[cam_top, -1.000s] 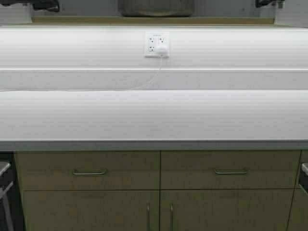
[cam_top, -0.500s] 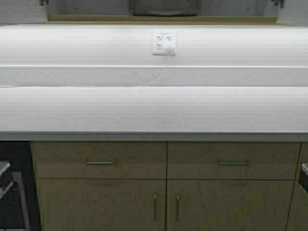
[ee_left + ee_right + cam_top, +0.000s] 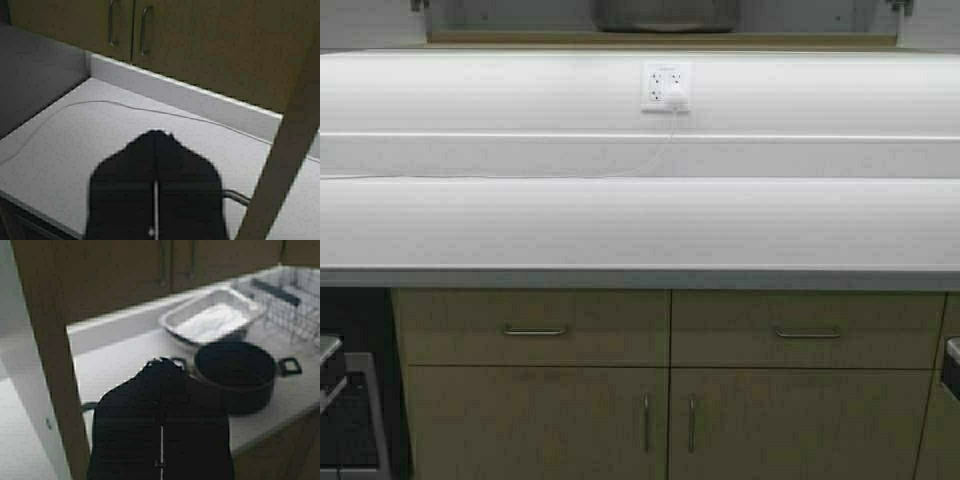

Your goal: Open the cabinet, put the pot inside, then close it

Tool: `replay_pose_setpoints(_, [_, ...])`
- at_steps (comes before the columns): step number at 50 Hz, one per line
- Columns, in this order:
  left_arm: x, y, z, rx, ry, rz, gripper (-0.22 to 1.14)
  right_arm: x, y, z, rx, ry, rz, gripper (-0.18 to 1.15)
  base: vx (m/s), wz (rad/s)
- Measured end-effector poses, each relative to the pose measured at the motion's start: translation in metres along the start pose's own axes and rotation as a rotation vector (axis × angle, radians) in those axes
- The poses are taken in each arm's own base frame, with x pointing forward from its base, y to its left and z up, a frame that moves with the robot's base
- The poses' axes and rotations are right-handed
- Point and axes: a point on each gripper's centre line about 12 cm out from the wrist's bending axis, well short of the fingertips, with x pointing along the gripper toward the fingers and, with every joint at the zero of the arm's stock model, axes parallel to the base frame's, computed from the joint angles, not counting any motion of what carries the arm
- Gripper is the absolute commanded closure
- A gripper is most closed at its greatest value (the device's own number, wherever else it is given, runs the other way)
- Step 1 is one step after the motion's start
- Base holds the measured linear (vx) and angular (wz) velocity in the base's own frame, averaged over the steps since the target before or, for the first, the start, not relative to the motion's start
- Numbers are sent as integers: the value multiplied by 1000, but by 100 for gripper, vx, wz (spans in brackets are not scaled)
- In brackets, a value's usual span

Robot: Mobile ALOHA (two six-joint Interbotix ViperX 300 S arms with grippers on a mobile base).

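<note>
The cabinet (image 3: 660, 40) hangs at the top edge of the high view with its doors open. The pot (image 3: 665, 14) stands on its shelf; only the grey lower body shows. My left gripper (image 3: 157, 132) is shut, beside the tan edge of the left door (image 3: 280, 165). That door's bar handle (image 3: 235, 196) pokes out from behind the fingers. My right gripper (image 3: 161, 361) is shut too, beside the right door's edge (image 3: 50, 365) and its handle (image 3: 87, 405). In the high view, only dark door hinges show at the top corners.
The white counter (image 3: 640, 225) has a wall outlet (image 3: 667, 88) and a thin cord (image 3: 520, 175) lying on it. The base unit (image 3: 535, 330) has drawers and doors below. In the right wrist view a second dark pot (image 3: 235, 370), a metal tray (image 3: 210, 320) and a wire rack (image 3: 295, 300) stand on the counter.
The robot has moved: the whole scene has shifted right and looks a little farther off, showing more of the base unit. The arm tips at the top corners have left the view.
</note>
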Motion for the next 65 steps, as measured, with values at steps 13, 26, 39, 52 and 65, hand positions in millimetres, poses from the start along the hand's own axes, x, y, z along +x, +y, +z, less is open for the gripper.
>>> replay_pose_setpoints(13, [48,-17,-12,-27,56,-54,88,41,5,-9,4,38,7,90,1,-1])
replay_pose_setpoints(26, [63,-53,-30,-23,103,-134,88,57,43,-12,-1,52,93,90,0,0])
replay_pose_setpoints(39, [36,-116,-42,-1,132,-287,88,31,108,1,-16,20,250,90,-1,-2])
replay_pose_setpoints(52, [-20,-140,-51,19,139,-381,88,-28,184,-17,-59,46,479,90,0,-1])
replay_pose_setpoints(65, [-66,-148,-53,81,109,-449,88,-84,212,-59,-79,129,623,90,4,-1])
